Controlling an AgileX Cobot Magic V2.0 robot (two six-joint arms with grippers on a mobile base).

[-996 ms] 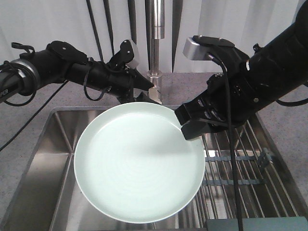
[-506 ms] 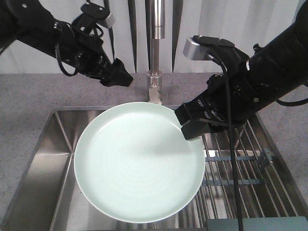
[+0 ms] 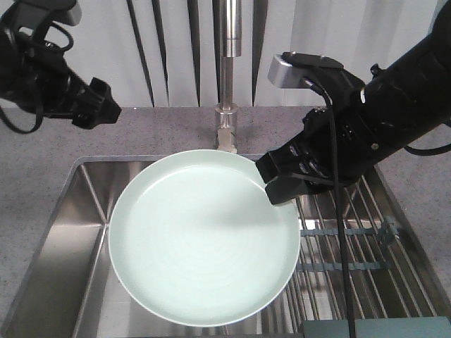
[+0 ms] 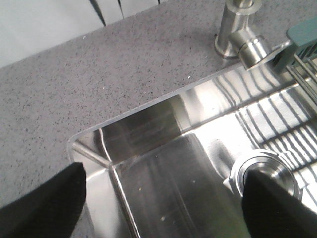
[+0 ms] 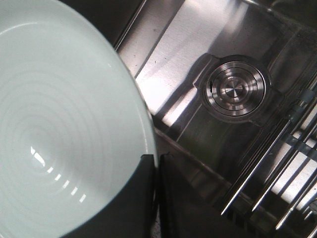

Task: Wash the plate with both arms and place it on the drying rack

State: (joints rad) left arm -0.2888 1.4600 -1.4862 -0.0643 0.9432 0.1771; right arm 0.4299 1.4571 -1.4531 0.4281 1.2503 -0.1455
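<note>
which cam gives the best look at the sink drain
The right wrist view: the sink drain sits whole and unobstructed beside the plate. The left wrist view shows it partly covered by a black fingertip. The front-facing view shows none of it, with the plate held over the basin.

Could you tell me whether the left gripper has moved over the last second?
Yes: the left gripper has pulled away from the faucet, toward the picture's left edge.

Bright, even light from above; glare streaks the steel sink [image 4: 148,124], a soft shadow crosses the plate [image 3: 204,239].
</note>
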